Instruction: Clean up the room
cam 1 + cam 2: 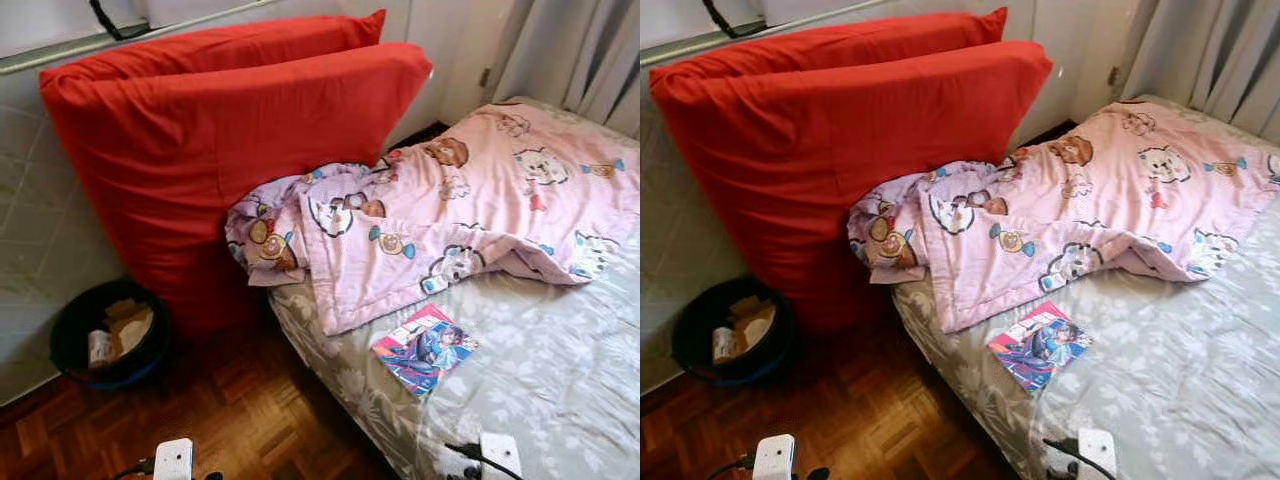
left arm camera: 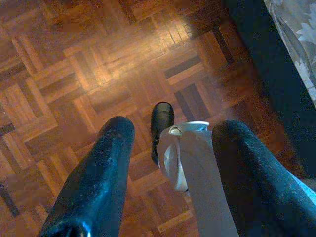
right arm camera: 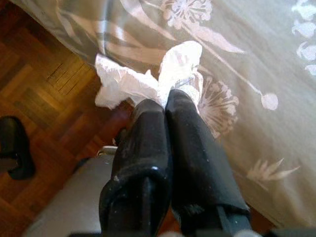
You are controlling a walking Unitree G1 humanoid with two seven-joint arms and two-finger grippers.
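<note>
My right gripper (image 3: 165,98) is shut on a crumpled white tissue (image 3: 128,81), held low beside the edge of the bed (image 3: 256,59) and above the wood floor. My left gripper (image 2: 175,131) hangs open over the parquet with nothing between its fingers. A black waste bin (image 1: 70,322) holding paper scraps stands on the floor at the left, against the red cushions (image 1: 220,150). A colourful comic book (image 1: 425,348) lies on the grey floral sheet (image 1: 560,370) near the bed's edge. A rumpled pink cartoon blanket (image 1: 470,200) lies across the bed behind it.
Two large red cushions lean on an upright mattress behind the bin. Grey curtains (image 1: 580,50) hang at the back right. Open parquet floor (image 1: 250,410) lies between the bin and the bed. My own foot (image 2: 162,118) shows on the floor below the left gripper.
</note>
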